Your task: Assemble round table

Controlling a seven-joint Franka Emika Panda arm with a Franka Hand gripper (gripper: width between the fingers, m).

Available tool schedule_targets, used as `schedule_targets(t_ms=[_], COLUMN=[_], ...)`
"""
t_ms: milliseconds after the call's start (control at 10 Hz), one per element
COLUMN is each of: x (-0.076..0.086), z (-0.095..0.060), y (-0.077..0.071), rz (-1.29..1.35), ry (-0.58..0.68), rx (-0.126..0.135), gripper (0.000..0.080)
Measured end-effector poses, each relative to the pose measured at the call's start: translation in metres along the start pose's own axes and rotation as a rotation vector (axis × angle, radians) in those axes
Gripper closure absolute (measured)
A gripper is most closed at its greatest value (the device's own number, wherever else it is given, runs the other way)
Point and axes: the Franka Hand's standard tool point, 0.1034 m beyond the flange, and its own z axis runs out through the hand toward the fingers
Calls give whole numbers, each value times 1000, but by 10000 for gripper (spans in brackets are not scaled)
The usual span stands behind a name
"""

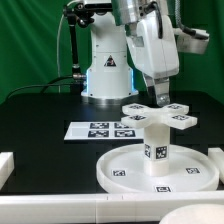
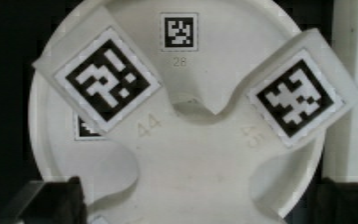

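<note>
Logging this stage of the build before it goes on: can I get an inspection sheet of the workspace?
Surface: black table, white rails along its edges.
Job's things: cross-shaped piece atop the cylinder leg, standing upright on the round disc.
Clutter: nothing seen; the marker board lies flat behind the disc.
Grippers: gripper just above the cross; open.
Cables: black cable beside the robot base.
Surroundings: green backdrop.

White rimmed disc (image 1: 158, 172) lies flat on the black surface (image 1: 40, 115), a short tagged leg (image 1: 157, 145) upright at its centre, topped by the tagged four-armed cross (image 1: 158, 116).
</note>
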Motion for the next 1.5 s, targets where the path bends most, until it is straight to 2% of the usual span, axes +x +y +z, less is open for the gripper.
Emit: schedule_targets(t_ms=[100, 200, 300, 600, 1000, 1200, 1500], x=[0, -2, -5, -6, -7, -6, -7], z=[2, 10, 12, 8, 8, 6, 3], y=[1, 2, -1, -15, -16, -18, -17], rz=[-17, -133, -298, -643, -901, -1167, -1481], ry=[3, 19, 30, 10, 5, -1, -7], rx=[-4, -26, -41, -58, -58, -87, -107], gripper=[150, 150, 150, 150, 150, 150, 150])
